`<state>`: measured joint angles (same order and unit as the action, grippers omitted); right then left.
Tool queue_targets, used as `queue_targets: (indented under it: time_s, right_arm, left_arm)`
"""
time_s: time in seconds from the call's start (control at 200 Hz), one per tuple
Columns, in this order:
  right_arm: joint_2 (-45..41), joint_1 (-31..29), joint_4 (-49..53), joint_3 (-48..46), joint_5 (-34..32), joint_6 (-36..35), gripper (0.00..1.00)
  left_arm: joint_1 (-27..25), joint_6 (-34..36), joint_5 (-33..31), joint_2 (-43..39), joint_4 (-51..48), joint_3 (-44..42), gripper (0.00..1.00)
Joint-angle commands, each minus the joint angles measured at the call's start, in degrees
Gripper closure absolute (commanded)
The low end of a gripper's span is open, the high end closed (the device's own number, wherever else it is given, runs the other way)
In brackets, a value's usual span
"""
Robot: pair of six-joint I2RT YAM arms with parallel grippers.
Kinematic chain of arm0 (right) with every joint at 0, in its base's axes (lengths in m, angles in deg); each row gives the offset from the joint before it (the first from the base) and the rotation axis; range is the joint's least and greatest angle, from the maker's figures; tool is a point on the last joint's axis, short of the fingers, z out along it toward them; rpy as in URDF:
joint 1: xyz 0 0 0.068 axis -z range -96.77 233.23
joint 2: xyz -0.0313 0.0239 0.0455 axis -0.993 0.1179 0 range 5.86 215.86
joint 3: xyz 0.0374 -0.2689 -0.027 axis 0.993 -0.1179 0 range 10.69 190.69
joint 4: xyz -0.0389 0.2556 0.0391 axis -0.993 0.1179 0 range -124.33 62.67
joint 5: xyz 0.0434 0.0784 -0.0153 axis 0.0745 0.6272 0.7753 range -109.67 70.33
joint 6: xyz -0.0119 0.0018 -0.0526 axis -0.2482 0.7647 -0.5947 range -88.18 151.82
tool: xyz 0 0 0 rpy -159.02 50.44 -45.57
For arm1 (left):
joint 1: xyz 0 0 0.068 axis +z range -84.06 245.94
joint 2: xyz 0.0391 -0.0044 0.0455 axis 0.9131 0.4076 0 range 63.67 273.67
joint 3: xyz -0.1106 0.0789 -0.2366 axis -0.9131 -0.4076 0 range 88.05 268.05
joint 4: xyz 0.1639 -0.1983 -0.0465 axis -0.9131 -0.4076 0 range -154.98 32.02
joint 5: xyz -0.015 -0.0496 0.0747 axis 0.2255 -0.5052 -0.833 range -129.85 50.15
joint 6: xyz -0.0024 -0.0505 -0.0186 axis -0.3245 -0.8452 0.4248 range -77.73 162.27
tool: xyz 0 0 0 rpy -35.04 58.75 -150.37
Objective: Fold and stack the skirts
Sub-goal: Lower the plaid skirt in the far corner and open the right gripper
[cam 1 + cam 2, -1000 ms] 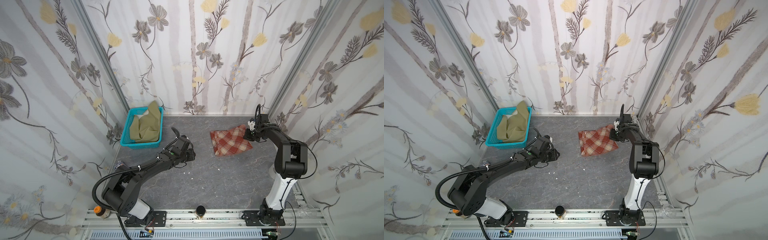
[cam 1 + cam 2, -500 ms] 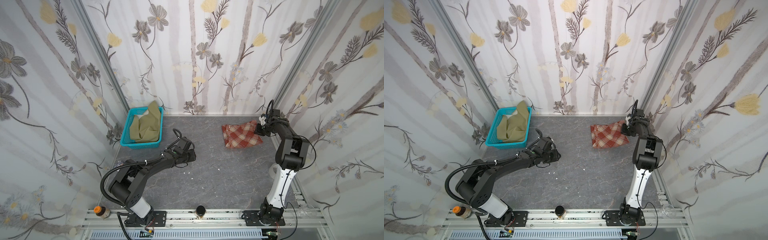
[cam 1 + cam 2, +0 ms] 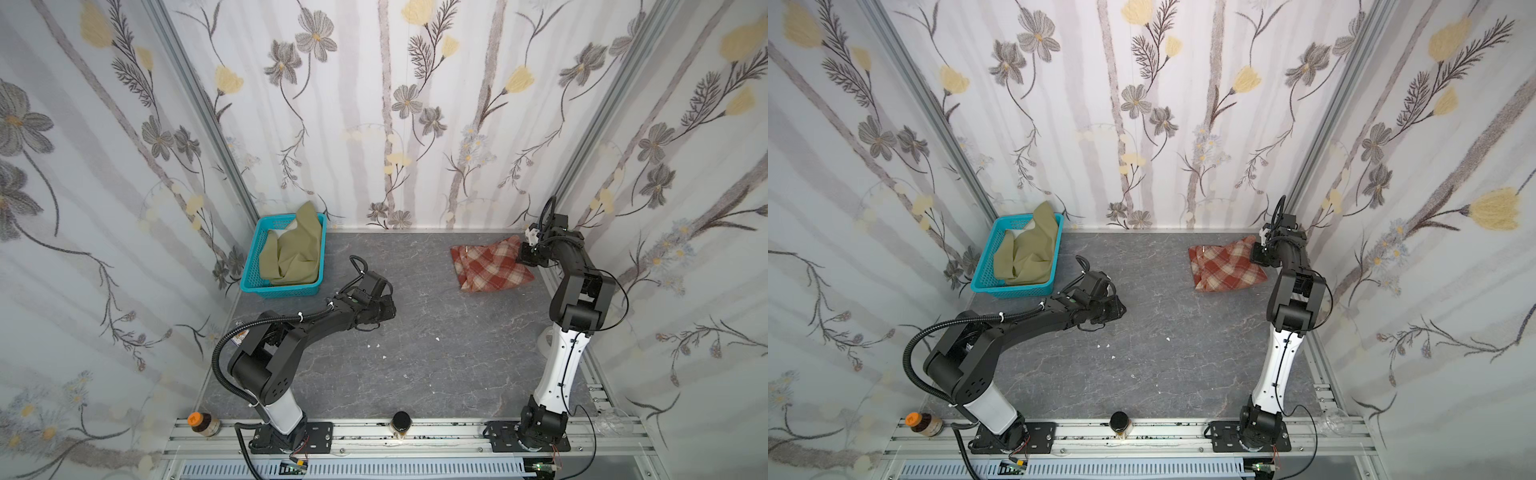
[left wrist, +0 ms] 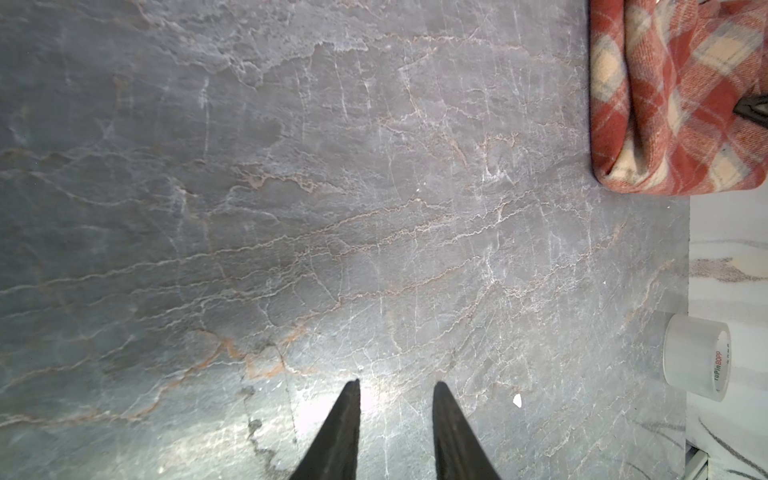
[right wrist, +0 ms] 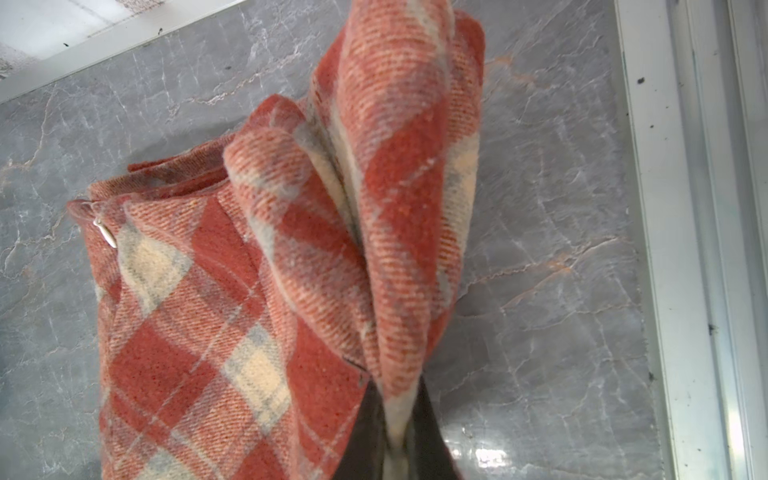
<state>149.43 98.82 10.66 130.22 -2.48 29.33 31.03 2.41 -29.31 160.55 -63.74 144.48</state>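
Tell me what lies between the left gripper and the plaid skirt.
Nothing but bare grey table. In the left wrist view, the stretch from the left gripper to the plaid skirt holds no object, and both top views show the same.

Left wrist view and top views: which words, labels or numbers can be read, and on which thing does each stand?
"PinBOPP", red, sideways, on the core of the tape roll; the letters before it are unclear.
Label of the orange-capped bottle: too small to read.
Label of the dark-capped jar: too small to read.
No writing visible on the plaid skirt, the olive skirt or the basket.
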Motion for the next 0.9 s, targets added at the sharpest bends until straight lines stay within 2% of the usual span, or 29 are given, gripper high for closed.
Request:
queue_targets:
  time_s: [0.0, 0.345, 0.785, 0.849, 0.894]
  right_arm:
    - [0.90, 0.28, 0.10, 1.96, -0.33, -1.71, 1.00]
    - [1.26, 2.32, -0.90, 4.14, 0.35, -1.22, 1.00]
    - [1.89, 2.08, -3.86, 4.23, 1.60, 0.20, 1.00]
    - [1.92, 2.02, -4.12, 4.23, 1.88, 0.48, 0.93]
    - [1.85, 1.98, -4.28, 4.23, 1.87, 0.58, 0.82]
  left_arm:
    - [0.02, -0.40, 0.26, 1.18, 1.02, 1.10, 0.68]
    - [0.02, -0.85, 0.00, 3.06, 1.07, 1.98, 0.68]
    - [0.02, -0.92, 0.26, 3.87, 1.01, 2.18, 0.68]
    - [0.05, -0.84, 0.26, 4.07, 1.01, 2.30, 0.68]
    - [0.02, -0.84, 0.26, 4.19, 1.01, 2.37, 0.68]
